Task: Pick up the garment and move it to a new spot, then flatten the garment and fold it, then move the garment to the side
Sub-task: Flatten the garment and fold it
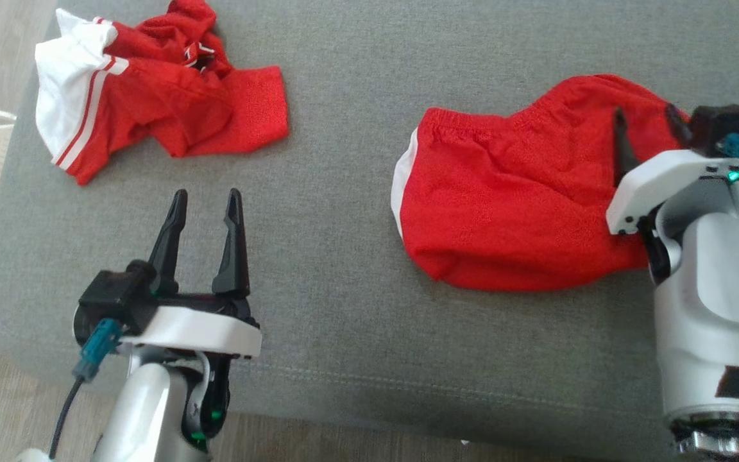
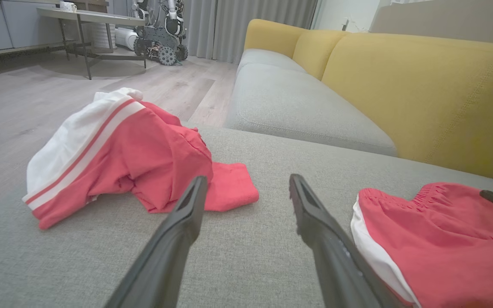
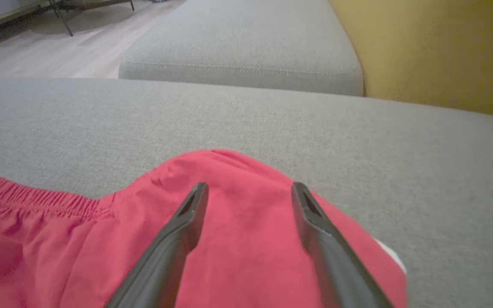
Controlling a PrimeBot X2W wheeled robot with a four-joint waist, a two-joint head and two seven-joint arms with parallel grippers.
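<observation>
Both my left tool (image 1: 208, 199) and right tool (image 1: 644, 119) gape empty; I should pinch the three-o'clock shorts (image 1: 504, 205) deep along their edge.

A home living room, or a room fitted out as one, is suggested. A grey upholstered sofa seat (image 1: 344, 333) is backed by yellow cushions (image 2: 422, 94). Beyond the seat, pale wood-look flooring (image 2: 37, 111), long grey curtains (image 2: 246, 21) and a thin-legged table (image 2: 88, 19) are seen. Farther beyond the seat, a wheeled machine (image 2: 161, 40) is parked on that flooring.
</observation>
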